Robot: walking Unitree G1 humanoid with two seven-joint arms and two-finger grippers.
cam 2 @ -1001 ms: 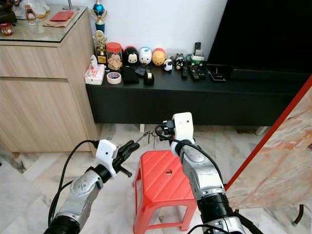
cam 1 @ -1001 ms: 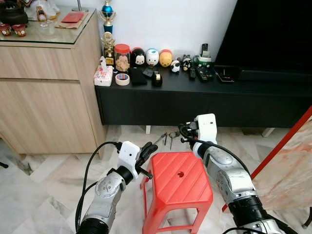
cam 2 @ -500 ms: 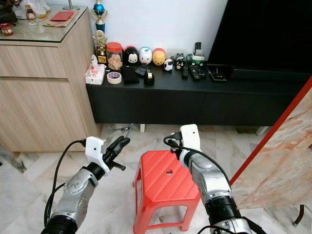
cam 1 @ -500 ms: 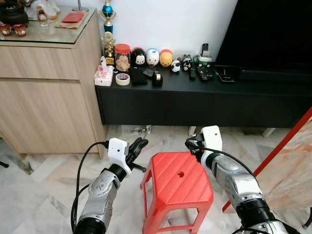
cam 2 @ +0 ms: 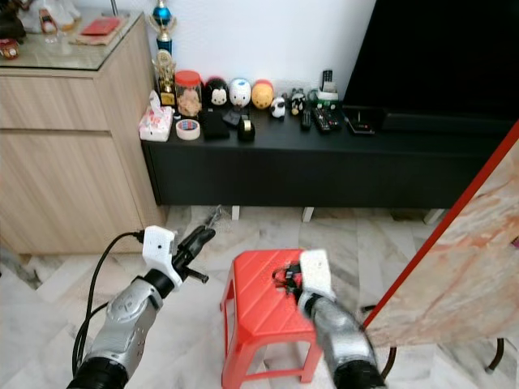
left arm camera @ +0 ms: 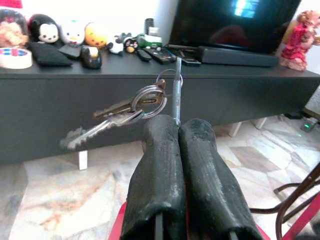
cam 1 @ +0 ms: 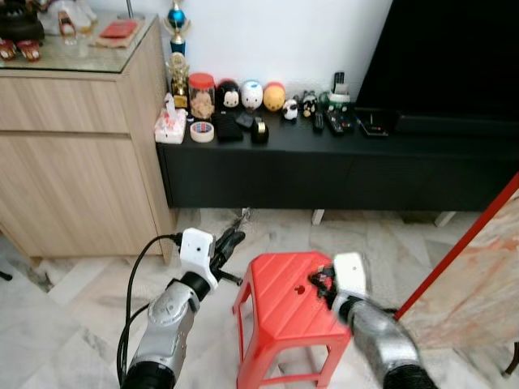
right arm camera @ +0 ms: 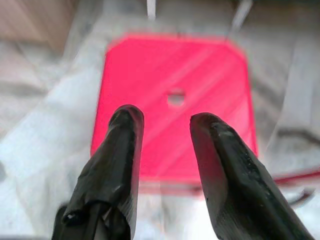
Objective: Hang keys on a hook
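Silver keys (left arm camera: 117, 116) on a steel ring stick out just past the tips of the left gripper (left arm camera: 179, 131), whose two black fingers (left arm camera: 155, 165) are pressed together on a thin metal piece of the bunch; the ring and two toothed keys hang off to one side of the fingertips, in the air, touching nothing else. In the head views this gripper (cam 1: 229, 241) is raised beside the red stool (cam 1: 285, 304), on its left, pointing toward the black table (cam 1: 324, 154) well beyond it.

The right gripper (right arm camera: 165, 122) hovers above the stool's seat (right arm camera: 175, 75), its fingers spread apart with nothing between them; the small round hole in the seat lies just beyond the fingertips. In the head views this gripper (cam 1: 321, 281) is blurred, low over the right part of the stool.

Farther ahead of both grippers, the table carries a row of round toy figures (cam 1: 251, 95), a roll of tape (cam 1: 202, 131), a jar (cam 1: 200, 96) and several remotes (cam 1: 336, 121). A wooden cabinet (cam 1: 77, 154) stands left of the left gripper, touching the table's end. The floor (cam 1: 73, 300) is pale marble tile.
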